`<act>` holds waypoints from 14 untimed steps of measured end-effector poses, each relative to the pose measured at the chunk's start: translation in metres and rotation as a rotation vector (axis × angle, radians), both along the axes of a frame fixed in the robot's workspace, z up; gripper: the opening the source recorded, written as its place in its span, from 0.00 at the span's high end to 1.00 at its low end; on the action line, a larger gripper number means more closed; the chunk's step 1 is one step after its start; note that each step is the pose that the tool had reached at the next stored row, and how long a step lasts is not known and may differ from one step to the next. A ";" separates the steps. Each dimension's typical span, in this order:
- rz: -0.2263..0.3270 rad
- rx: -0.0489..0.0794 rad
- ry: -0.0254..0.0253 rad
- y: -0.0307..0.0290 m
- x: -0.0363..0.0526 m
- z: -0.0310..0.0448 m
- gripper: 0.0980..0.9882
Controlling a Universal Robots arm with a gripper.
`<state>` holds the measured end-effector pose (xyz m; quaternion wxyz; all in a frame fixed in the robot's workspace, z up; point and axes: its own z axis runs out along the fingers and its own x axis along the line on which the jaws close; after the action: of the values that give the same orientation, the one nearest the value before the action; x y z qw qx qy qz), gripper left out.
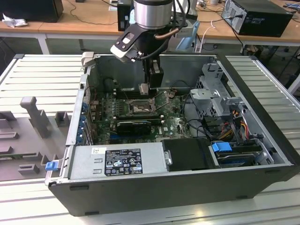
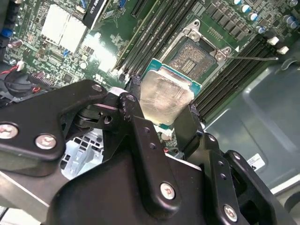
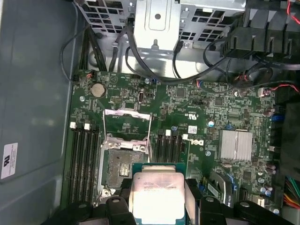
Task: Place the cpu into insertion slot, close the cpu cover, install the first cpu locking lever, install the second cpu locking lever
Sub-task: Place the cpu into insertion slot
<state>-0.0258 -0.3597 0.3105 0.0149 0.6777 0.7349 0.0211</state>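
Observation:
My gripper (image 1: 144, 89) hangs inside the open computer case, shut on the cpu (image 1: 144, 87). In both wrist views the cpu (image 2: 166, 96) (image 3: 157, 193) is a pale silvery square with a green edge, clamped between the two black fingers (image 2: 136, 101). It hovers above the board, just beside the insertion slot (image 3: 121, 164) (image 2: 197, 56), whose dark contact field is bare. The insertion slot (image 1: 140, 108) lies a little below the gripper in the exterior view. The cpu cover (image 3: 126, 123) is swung open and lies past the slot. A thin metal lever (image 3: 149, 136) runs along the slot's edge.
Black memory slots (image 3: 83, 154) flank the socket on both sides. A silver heat sink (image 3: 236, 145) sits on the board. The drive cage (image 1: 215, 93) with its cables stands at the exterior view's right, and the power supply (image 1: 117, 161) lies along the case's near wall.

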 end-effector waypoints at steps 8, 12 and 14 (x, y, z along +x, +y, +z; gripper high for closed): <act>-0.021 0.000 0.0001 0.0006 -0.0001 -0.0152 0.52; -0.043 0.000 0.0000 0.0009 -0.0005 -0.0166 0.52; -0.043 0.000 -0.0001 0.0011 -0.0009 -0.0182 0.52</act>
<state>-0.0267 -0.3586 0.2923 0.0153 0.6935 0.7200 0.0209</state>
